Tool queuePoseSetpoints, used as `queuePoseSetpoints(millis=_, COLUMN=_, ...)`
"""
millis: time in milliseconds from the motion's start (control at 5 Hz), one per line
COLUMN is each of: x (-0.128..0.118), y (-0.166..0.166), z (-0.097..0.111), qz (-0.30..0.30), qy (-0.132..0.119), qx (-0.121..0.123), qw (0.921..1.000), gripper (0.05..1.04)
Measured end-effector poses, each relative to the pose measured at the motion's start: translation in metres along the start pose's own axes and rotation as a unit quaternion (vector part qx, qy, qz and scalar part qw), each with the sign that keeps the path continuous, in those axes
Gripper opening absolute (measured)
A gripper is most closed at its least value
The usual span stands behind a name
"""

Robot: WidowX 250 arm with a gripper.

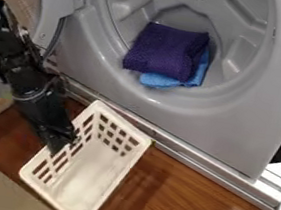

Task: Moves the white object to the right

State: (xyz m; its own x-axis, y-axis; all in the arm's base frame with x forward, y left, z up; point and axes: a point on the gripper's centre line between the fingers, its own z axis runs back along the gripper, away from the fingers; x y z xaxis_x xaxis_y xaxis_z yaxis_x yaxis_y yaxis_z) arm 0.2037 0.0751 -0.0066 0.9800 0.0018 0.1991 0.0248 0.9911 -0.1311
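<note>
Item: white slotted plastic basket (92, 166), seven o'clock on wooden bench (178, 199); end effector (59, 145) at its ten-o'clock wall, cannot tell whether clenched or released; hazard: off-centre force toward three o'clock could pivot it against the metal rail (213, 174).

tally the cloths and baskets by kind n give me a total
Cloths: 2 (purple cloth, blue cloth)
Baskets: 1 (white basket)
Total: 3
</note>
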Motion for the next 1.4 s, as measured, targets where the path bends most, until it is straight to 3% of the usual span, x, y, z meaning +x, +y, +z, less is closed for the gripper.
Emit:
queuePoseSetpoints(millis=400, x=0.026, y=-0.050, z=0.015, qz=-0.026, qy=-0.043, qx=-0.042, qw=0.9978, gripper=0.085)
queuePoseSetpoints(millis=600, x=0.035, y=-0.083, z=0.008, qz=-0.044, qy=-0.053, qx=-0.063, qw=0.9957, gripper=0.085)
queuePoseSetpoints(millis=1000, x=0.041, y=-0.137, z=-0.021, qz=-0.056, qy=-0.036, qx=-0.092, qw=0.9936, gripper=0.085)
queuePoseSetpoints(millis=1400, x=0.036, y=-0.171, z=-0.050, qz=-0.072, qy=-0.006, qx=-0.101, qw=0.9923, gripper=0.115)
